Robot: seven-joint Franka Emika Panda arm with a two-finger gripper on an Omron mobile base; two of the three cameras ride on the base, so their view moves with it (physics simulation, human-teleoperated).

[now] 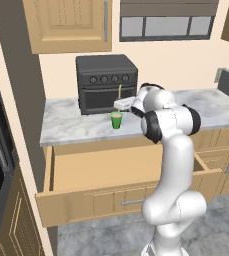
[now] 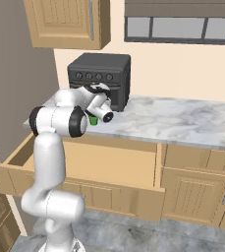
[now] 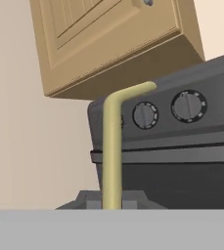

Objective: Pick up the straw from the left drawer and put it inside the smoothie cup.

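while the fingers [image 3: 112,204] clamp its lower end, the straw [image 3: 112,146] rises upright between them above the smoothie cup [image 1: 116,120].

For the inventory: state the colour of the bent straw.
Pale yellow-green bent straw, clearest in the hand view.

My claw [image 3: 112,205] pinches a thin pale yellow-green straw [image 3: 112,146], upright, its top bent sideways. Just below my claw, on the marble, stands the small bright green smoothie cup [image 1: 116,120] with pinkish-cream filling. Lower and nearer my base, the wide shallow light-wood left drawer [image 1: 126,202] stands pulled open.
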